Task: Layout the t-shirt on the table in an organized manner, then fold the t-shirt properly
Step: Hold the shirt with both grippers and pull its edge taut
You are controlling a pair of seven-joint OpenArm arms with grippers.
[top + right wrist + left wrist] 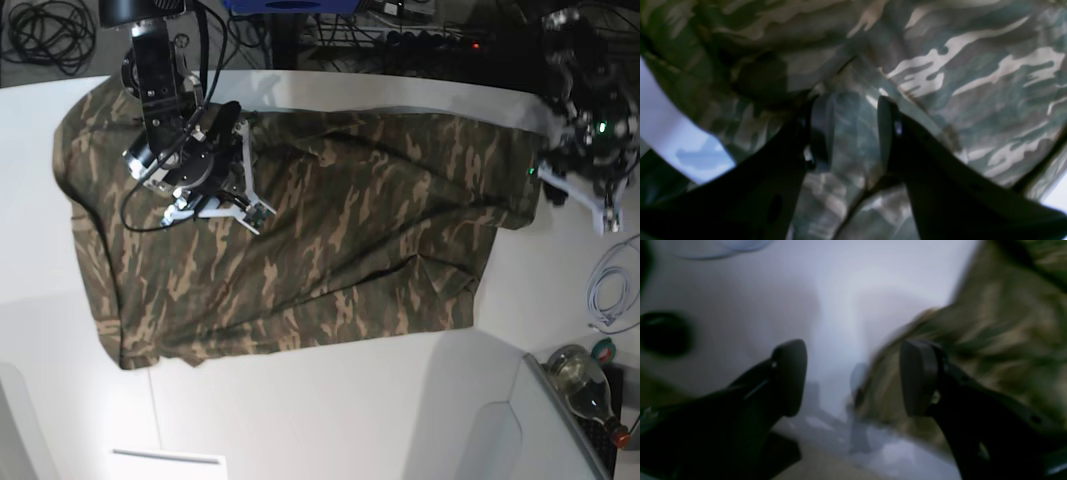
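Note:
The camouflage t-shirt [320,230] lies spread across the white table [330,400], wrinkled, with its edges uneven. My right gripper [245,205] hovers low over the shirt's upper left part. In the right wrist view the gripper [850,133] is open, and camouflage cloth [973,83] fills the view under and between the fingers. My left gripper [575,195] is at the shirt's right edge. In the blurred left wrist view it [855,380] is open and empty over the bare table [773,290], with the shirt's edge [990,323] beside its right finger.
A glass bottle [585,385] lies off the table at the right, and a white cable lies on the table at the right. Dark cables [45,30] and equipment stand behind the far edge. A white panel [490,430] sits at the front right.

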